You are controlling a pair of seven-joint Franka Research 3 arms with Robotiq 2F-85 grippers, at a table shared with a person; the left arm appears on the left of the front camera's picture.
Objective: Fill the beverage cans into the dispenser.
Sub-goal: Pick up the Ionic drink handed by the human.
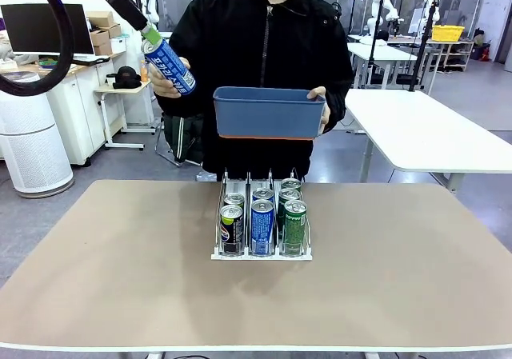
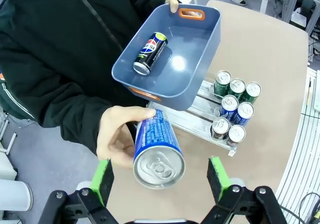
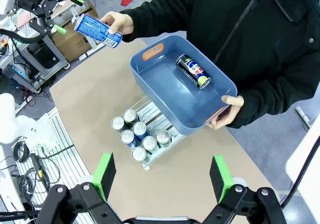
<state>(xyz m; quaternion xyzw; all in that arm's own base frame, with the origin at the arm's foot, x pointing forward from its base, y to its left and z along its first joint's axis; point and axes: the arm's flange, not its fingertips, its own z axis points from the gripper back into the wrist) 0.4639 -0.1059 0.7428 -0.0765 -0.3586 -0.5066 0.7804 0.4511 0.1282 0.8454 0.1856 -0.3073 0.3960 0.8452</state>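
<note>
Left wrist view: the left gripper (image 2: 160, 178) stands wide open, its green pads on either side of a blue can (image 2: 156, 146). Neither pad touches the can as far as I can see, so it has hold of nothing. The can is offered silver top first by the person's hand (image 2: 116, 136), whose fingers wrap its side. In the front view this handover sits well above the dispenser (image 1: 262, 253) and off to the robot's left of it.

The person's other hand (image 1: 320, 103) carries a blue bin (image 2: 187, 69) above the dispenser's far end, with one black can (image 2: 150, 52) lying loose in it. On the table (image 2: 265, 49) the dispenser holds seven cans upright: three green in one outer lane, two blue in the middle and two dark in the other outer lane. The right gripper (image 3: 162, 176) is likewise fully open and empty, hovering high off to the right of the dispenser.

The step in hand looks like taking the blue can. To do it well, the pads should close on the can's round wall a little below the top. They should stay clear of the person's fingers and sit squarely across the can's width so it does not twist out. The grip should be light enough not to dent thin aluminium, and the arm should wait for the hand to let go before drawing away. The middle lane of the dispenser seems the likely place for it.
</note>
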